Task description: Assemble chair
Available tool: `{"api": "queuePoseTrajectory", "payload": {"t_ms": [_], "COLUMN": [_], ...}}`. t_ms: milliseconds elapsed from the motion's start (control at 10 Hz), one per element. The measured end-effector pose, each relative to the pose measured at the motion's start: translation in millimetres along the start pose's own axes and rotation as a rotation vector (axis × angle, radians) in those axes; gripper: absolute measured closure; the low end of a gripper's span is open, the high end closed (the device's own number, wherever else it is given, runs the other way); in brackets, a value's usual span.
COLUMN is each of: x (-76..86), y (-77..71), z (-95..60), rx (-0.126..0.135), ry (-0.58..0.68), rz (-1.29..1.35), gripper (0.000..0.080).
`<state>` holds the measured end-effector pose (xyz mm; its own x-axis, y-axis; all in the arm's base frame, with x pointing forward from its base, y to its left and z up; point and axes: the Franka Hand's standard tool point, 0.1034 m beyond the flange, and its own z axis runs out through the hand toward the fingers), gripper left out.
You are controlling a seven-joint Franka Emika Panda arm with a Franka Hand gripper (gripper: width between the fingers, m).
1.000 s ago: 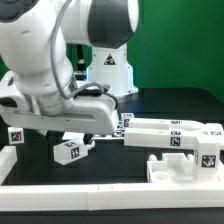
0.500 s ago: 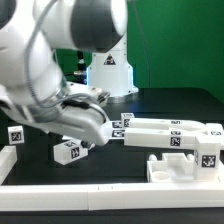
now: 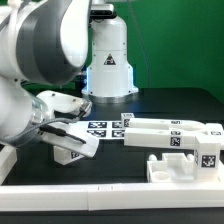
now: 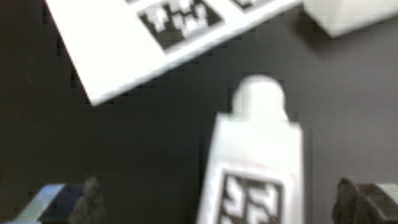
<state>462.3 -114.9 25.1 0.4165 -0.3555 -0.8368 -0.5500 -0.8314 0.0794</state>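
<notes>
Halfway into a pick, probably: hovering with jaws spread wide astride the small white plastic tagged peg (image 4: 251, 165), near the marker board (image 4: 151, 40). Gripping nothing; seemingly lined up for a clean pinch.

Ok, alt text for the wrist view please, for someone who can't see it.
A tagged white chair part with a rounded end lies on the black table between the open jaws, which are clear of it. Beyond its rounded end lies the marker board; the picture is blurred.
</notes>
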Motion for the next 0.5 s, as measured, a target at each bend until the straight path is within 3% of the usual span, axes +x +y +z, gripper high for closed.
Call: {"api": "queuePoseTrajectory", "payload": {"t_ms": [100, 200, 500], "x": [4.9, 10.5, 13.4], "y": [1.9, -1.1, -5.1], "z": [2.5, 7.3, 12.4], "rx": [0.001, 0.043, 0.037], "ry": [-0.035, -0.050, -0.039], "rz": [0.008, 0.030, 0.047], "gripper": [0.0151, 0.0151, 0.0151]}}
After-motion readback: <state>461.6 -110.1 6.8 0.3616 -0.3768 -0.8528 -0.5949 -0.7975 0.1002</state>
